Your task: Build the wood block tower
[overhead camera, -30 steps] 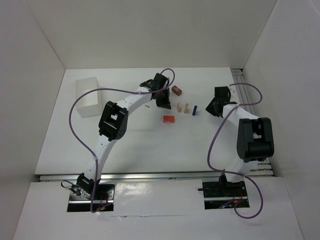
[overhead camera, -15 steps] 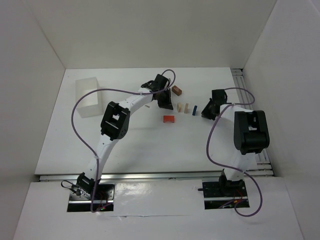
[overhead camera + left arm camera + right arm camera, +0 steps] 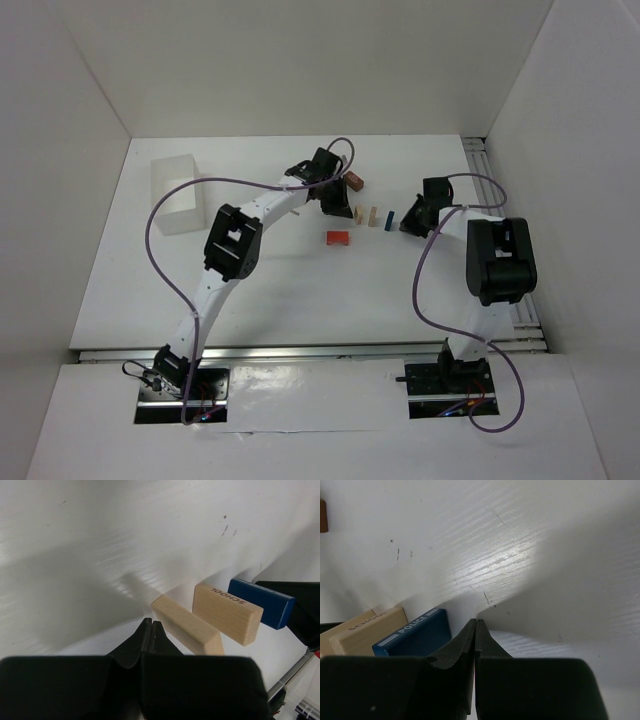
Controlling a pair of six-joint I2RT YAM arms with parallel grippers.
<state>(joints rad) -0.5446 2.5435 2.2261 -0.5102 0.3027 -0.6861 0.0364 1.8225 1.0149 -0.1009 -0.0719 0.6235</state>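
Left of the blue block (image 3: 391,217), seen from above, two pale blocks (image 3: 358,214) stand in a row. The orange-red block (image 3: 338,238) lies nearer and farther left, the brown block (image 3: 354,181) back and left. The left gripper (image 3: 333,205), clenched and empty, hangs left of that row. The right gripper (image 3: 406,226), also clenched and empty, sits just right of the blue block. From the left wrist, pinched tips sit just beside the closest pale block, with the blue block last in line. From the right wrist, closed tips sit just beside the blue block, lettered POLICE.
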